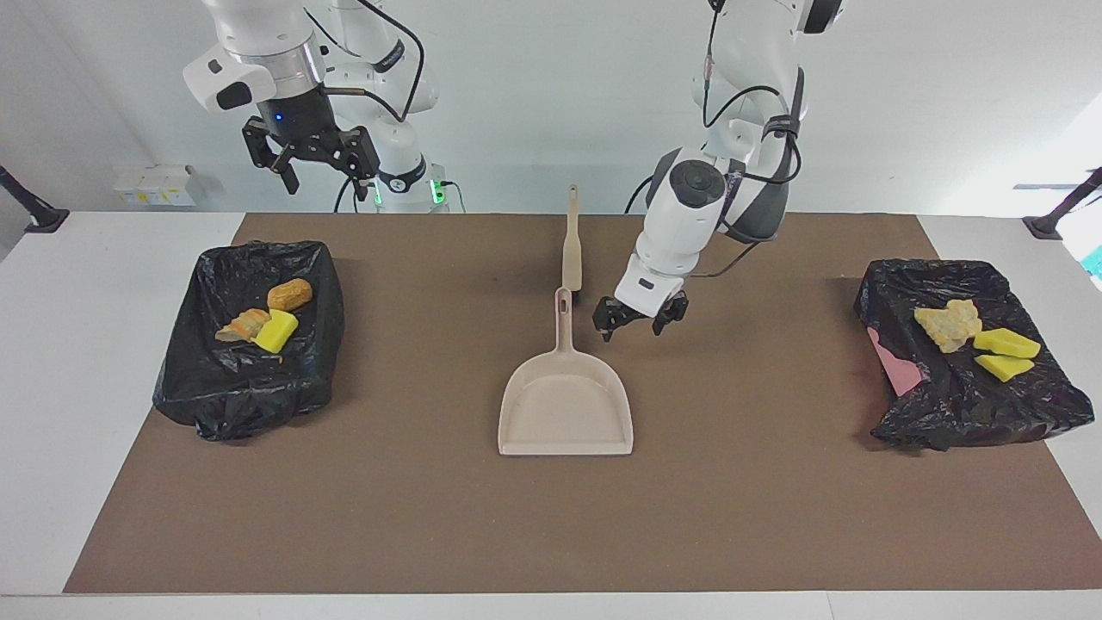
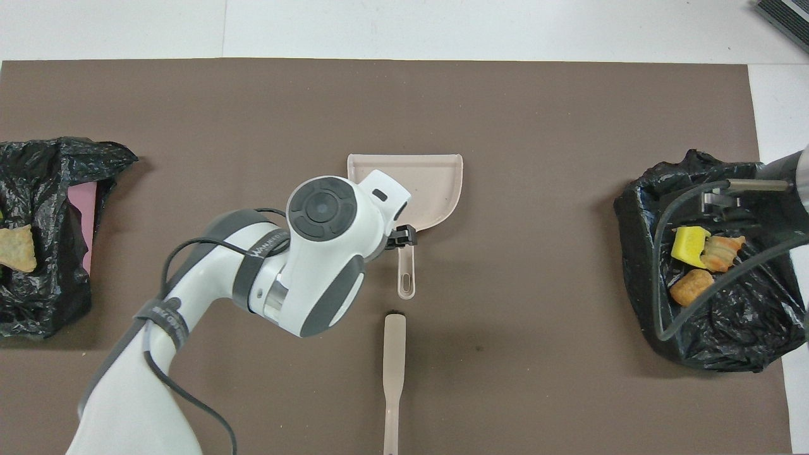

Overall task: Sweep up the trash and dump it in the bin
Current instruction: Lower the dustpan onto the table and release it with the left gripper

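The trash lies in two black-bagged bins. In the bin [image 1: 198,387] at the right arm's end are a brown bread piece [image 1: 289,294], a sliced piece [image 1: 243,325] and a yellow chunk [image 1: 275,331]. The bin [image 1: 964,413] at the left arm's end holds a tan piece [image 1: 947,324] and two yellow chunks [image 1: 1006,343]. The beige dustpan [image 1: 566,405] lies flat mid-mat. My left gripper [image 1: 639,320] hangs open just above the mat beside the pan's handle, holding nothing. My right gripper [image 1: 314,159] waits open, raised over the mat's edge by its bin.
A beige brush [image 1: 572,241] lies on the mat nearer to the robots than the dustpan, in line with its handle. The brown mat [image 1: 430,517] covers most of the white table. A pink bin wall [image 1: 891,362] shows under the bag at the left arm's end.
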Tool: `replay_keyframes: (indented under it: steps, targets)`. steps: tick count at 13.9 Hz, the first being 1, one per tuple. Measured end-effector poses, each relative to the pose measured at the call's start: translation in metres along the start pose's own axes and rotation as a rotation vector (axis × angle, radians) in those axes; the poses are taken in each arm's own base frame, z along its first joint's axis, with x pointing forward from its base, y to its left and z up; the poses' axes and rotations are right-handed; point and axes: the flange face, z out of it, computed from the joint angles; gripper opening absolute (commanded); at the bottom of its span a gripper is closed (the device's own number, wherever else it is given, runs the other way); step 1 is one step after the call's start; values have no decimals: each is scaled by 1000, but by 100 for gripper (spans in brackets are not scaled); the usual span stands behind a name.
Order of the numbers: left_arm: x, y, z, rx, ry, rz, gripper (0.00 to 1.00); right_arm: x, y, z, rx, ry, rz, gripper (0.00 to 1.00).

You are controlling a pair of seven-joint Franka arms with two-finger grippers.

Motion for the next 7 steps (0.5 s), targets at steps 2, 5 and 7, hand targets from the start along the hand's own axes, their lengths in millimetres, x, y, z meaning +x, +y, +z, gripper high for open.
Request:
replay_keyframes:
  steps: [2,5,7]
  targets:
    - [21,-29,-12,-6,17,21,100,0,0,0,0,0,0,100]
    - [48,-79,-39,1,12,75,100,0,0,0,0,0,0,100]
    - [66,-113,-62,6,1,113,100,0,0,0,0,0,0,100]
